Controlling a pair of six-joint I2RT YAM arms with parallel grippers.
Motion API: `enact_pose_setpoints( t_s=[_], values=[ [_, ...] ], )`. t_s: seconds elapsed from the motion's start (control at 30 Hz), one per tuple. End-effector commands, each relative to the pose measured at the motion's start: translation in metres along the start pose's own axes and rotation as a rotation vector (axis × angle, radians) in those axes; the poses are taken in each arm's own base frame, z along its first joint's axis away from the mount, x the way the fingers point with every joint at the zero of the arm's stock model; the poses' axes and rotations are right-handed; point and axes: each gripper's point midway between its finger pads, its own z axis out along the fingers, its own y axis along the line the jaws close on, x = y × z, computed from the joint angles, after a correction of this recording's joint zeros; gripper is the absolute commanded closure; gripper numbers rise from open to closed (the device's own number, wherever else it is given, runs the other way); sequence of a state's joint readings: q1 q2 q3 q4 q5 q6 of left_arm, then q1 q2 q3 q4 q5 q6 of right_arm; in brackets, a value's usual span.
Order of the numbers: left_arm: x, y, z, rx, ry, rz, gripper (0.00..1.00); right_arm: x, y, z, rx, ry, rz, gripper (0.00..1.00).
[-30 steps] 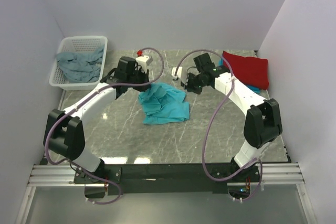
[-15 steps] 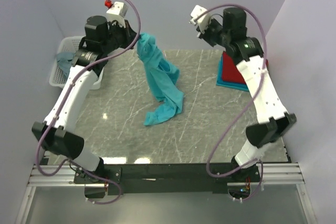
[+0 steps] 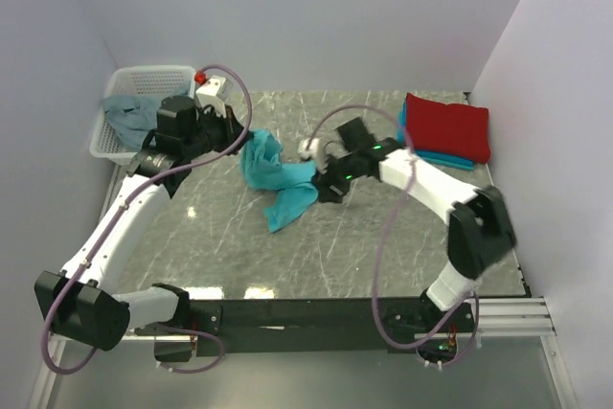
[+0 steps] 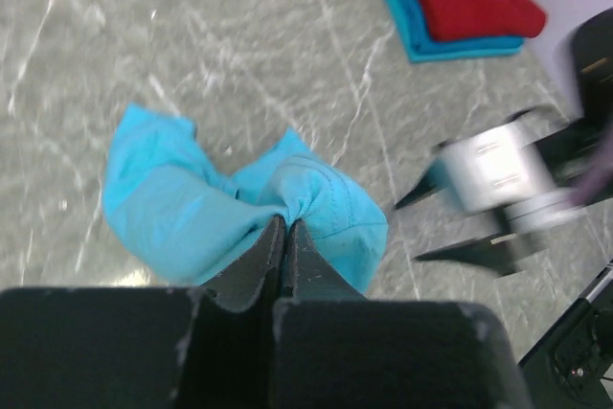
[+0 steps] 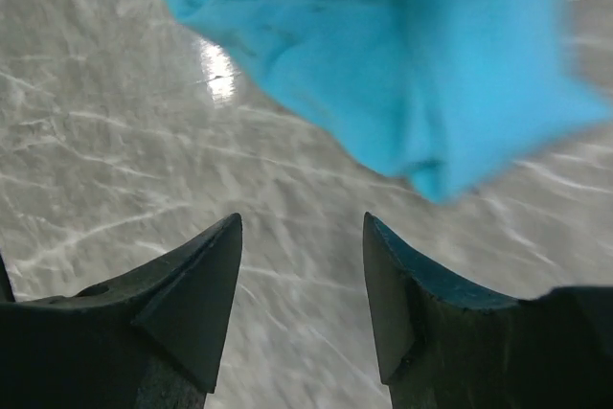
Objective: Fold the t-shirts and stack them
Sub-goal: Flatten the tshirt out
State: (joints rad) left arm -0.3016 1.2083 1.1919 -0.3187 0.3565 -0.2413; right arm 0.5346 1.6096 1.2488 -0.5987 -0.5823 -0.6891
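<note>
Left gripper [image 4: 285,225] pinched the turquoise t-shirt [image 4: 163,222] in a bunch; right gripper [image 5: 302,237] gaped, cloth just ahead. I feared it would catch doubled layers.

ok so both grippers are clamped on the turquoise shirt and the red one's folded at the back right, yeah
Not quite. Only the left gripper is shut on the turquoise shirt. The right gripper is open, with nothing between its jaws and the shirt beyond its tips, as the right wrist view shows. The red shirt is indeed folded at the back right.
</note>
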Motion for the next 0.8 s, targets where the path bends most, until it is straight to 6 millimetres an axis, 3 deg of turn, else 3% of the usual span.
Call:
enact_pose_setpoints(
  t_s=[0.0,0.03,0.1,0.13,0.23,0.4,0.57,0.63,0.7,0.77],
  values=[
    [-0.02,0.006,-0.02,-0.076,-0.114,-0.003,1.0,-0.033,-0.017,0.028,0.085,0.0,0.012,0.39],
    [-0.022,0.006,-0.027,-0.089,-0.135,-0.002,1.0,-0.016,-0.028,0.047,0.114,0.076,0.064,0.39],
    [-0.011,0.014,-0.03,-0.123,-0.14,-0.012,1.0,-0.021,-0.046,0.057,0.161,0.102,0.079,0.4],
    [-0.011,0.014,-0.036,-0.129,-0.157,-0.008,1.0,-0.007,-0.056,0.069,0.191,0.156,0.098,0.4],
    [0.001,0.019,-0.04,-0.149,-0.15,-0.014,1.0,-0.005,-0.072,0.079,0.235,0.188,0.096,0.42],
    [0.012,0.025,-0.043,-0.172,-0.142,-0.009,1.0,-0.013,-0.091,0.079,0.303,0.195,0.068,0.46],
    [0.012,0.03,-0.044,-0.184,-0.144,0.003,1.0,-0.008,-0.091,0.085,0.287,0.216,0.067,0.54],
    [0.011,0.031,-0.045,-0.187,-0.146,0.007,1.0,-0.011,-0.083,0.082,0.244,0.219,0.067,0.63],
    [0.01,0.031,-0.047,-0.189,-0.144,0.014,1.0,-0.02,-0.072,0.069,0.203,0.197,0.053,0.63],
    [0.009,0.03,-0.048,-0.186,-0.149,0.022,1.0,-0.025,-0.074,0.061,0.216,0.177,0.025,0.6]
  ],
)
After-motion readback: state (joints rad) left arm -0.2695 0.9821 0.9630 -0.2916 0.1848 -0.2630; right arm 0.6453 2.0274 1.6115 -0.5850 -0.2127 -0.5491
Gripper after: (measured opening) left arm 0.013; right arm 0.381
